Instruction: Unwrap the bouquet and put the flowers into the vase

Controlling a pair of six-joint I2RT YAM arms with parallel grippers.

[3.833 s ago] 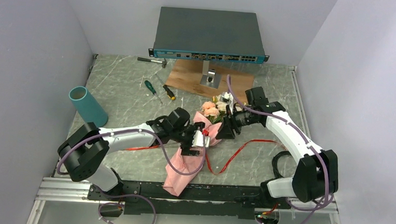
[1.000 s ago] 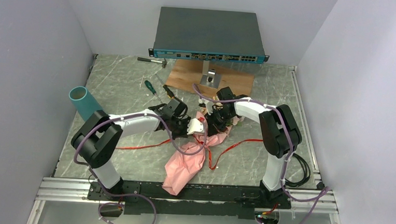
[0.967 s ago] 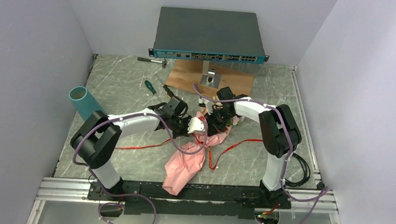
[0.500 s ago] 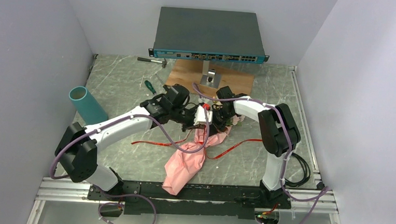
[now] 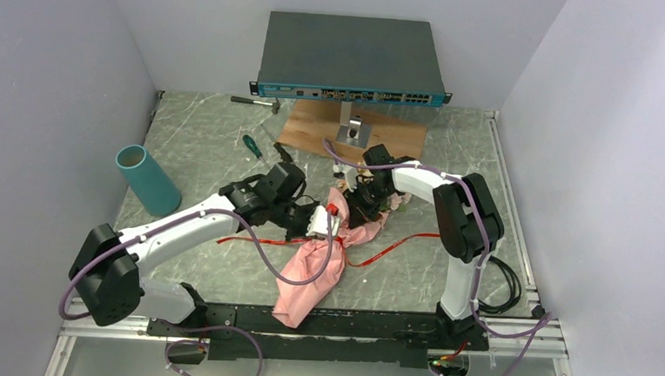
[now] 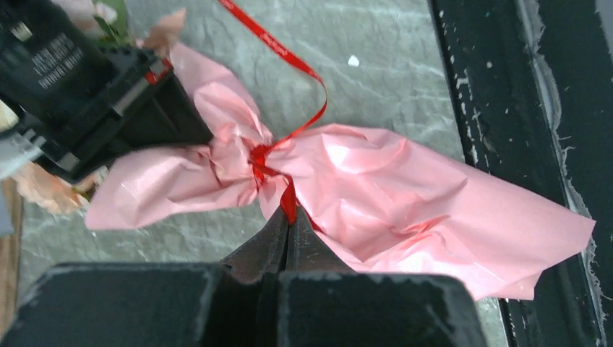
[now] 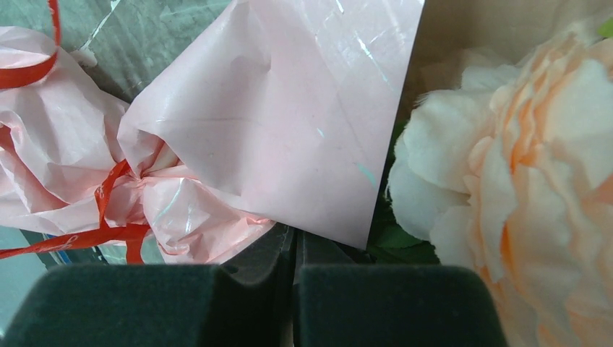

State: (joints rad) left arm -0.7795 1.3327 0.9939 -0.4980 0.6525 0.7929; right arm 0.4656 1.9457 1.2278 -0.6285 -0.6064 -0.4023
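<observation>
The bouquet lies mid-table, its crinkled pink paper (image 5: 313, 272) (image 6: 376, 189) still cinched by a red ribbon knot (image 6: 258, 155). My left gripper (image 5: 321, 227) (image 6: 289, 217) is shut on a ribbon end just below that knot. My right gripper (image 5: 361, 209) (image 7: 293, 238) is shut on the pink paper (image 7: 289, 123) at the bloom end. A peach and cream flower (image 7: 520, 166) fills its view on the right, and the flowers (image 5: 388, 202) peek out beside it. Loose ribbon (image 5: 395, 242) trails over the table. The teal vase (image 5: 146, 179) stands far left.
A network switch (image 5: 352, 58) sits at the back with a wooden board (image 5: 397, 138) and a metal stand (image 5: 350, 133) before it. A hammer (image 5: 256, 102) and screwdrivers (image 5: 253, 146) lie back left. A black cable (image 5: 502, 281) coils near the right arm's base.
My left gripper has risen a little with the ribbon end pinched, and the loose ribbon on the table has shifted. The right arm has come down to the bouquet.
</observation>
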